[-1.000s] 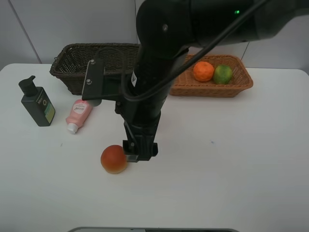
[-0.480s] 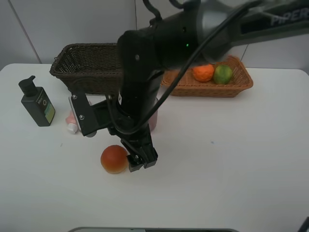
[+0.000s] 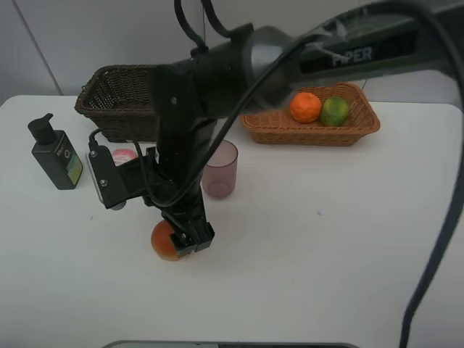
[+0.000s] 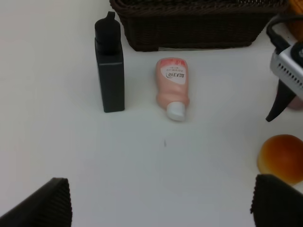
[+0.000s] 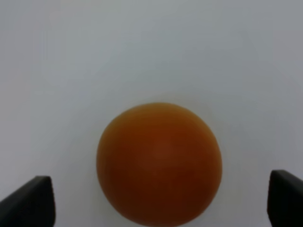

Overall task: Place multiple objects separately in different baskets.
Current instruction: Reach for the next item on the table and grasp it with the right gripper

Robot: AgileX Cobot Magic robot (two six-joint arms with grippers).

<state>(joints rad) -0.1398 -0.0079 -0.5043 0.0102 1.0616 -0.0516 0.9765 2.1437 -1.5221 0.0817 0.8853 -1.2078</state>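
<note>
Swinging across and down since a second ago, the right hand now sits right over the red-orange fruit, which has not shifted on the counter. From high up, the black wrist hides much of the fruit and the fingers can be made out. The right wrist view settles it: both fingertips stand wide apart, with the fruit centred between them and bare counter on either side, so nothing is clamped.

The arm's move has uncovered the translucent purple cup, upright just behind the wrist, which was hidden earlier. Further out, the pink tube is half masked by the arm in the high view. The left wrist view shows it whole, lying with its white cap pointing away from the dark brown basket. The dark green pump bottle stands upright beside the tube.

The left hand shows only in its own camera, fingers spread with nothing between them.

The high view shows the light tan basket, holding the orange and the green citrus side by side
</note>
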